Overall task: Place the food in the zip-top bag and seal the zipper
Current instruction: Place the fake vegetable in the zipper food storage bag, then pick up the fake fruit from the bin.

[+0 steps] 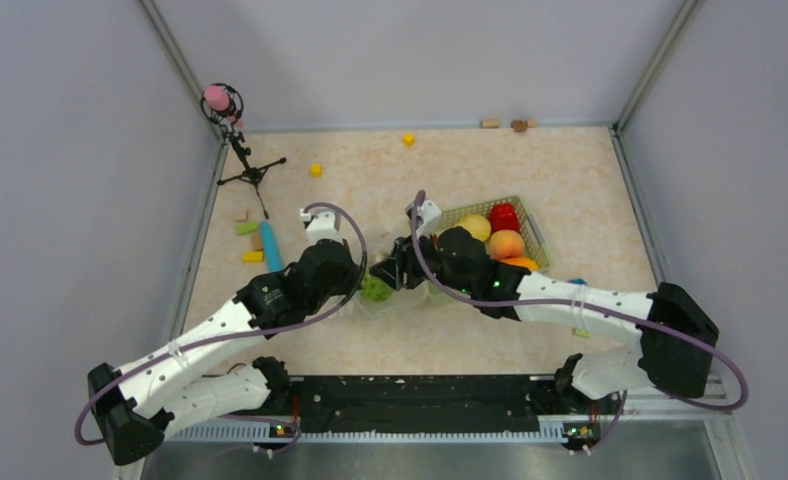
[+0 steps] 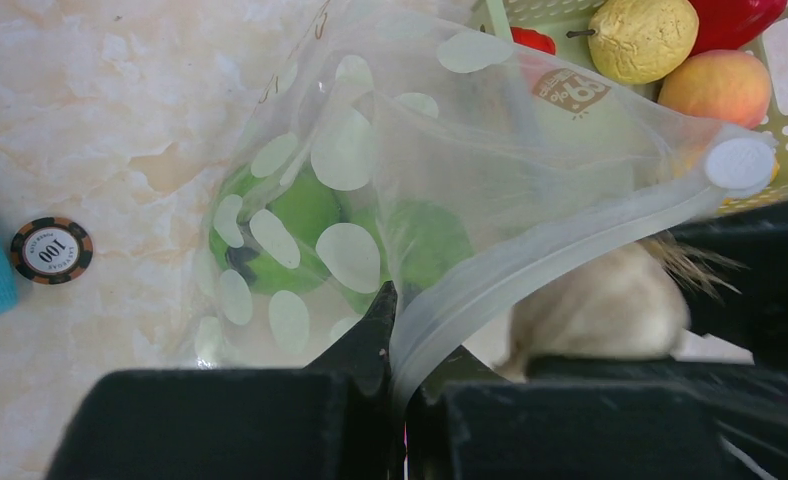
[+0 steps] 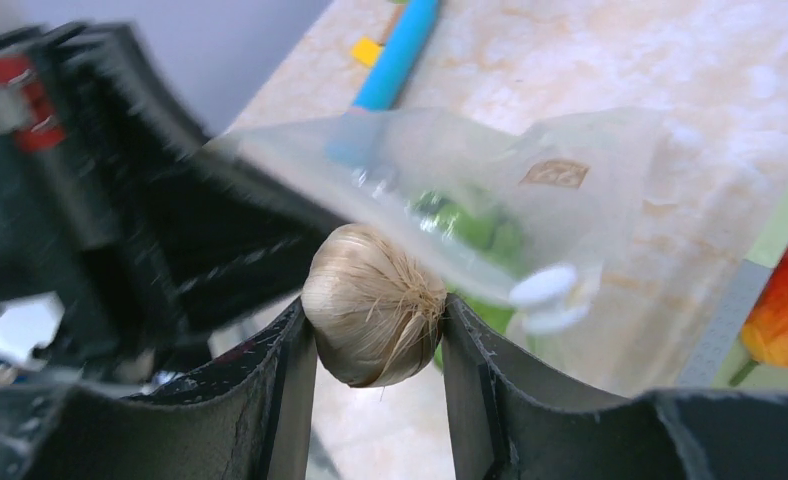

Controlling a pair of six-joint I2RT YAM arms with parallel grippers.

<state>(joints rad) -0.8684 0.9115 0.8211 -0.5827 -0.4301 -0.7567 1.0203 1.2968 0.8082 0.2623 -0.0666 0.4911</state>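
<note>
The dotted clear zip-top bag point(image 2: 370, 170) lies mid-table with a lumpy green vegetable inside. My left gripper point(image 2: 402, 345) is shut on the bag's whitish zipper strip point(image 2: 530, 265) and holds the mouth up. My right gripper point(image 3: 378, 330) is shut on a pale garlic bulb point(image 3: 370, 305) at the bag's mouth point(image 3: 440, 200); the bulb also shows in the left wrist view point(image 2: 600, 305). In the top view both grippers meet near the green vegetable. More food, yellow point(image 1: 475, 226), red point(image 1: 504, 215) and peach point(image 1: 506, 244), sits in the green basket point(image 1: 535, 232).
A blue stick point(image 1: 270, 247) and small coloured blocks point(image 1: 247, 228) lie at the left. A poker chip point(image 2: 51, 250) lies on the table left of the bag. A small tripod point(image 1: 240, 150) stands at the back left. Yellow cubes point(image 1: 315, 169) lie farther back.
</note>
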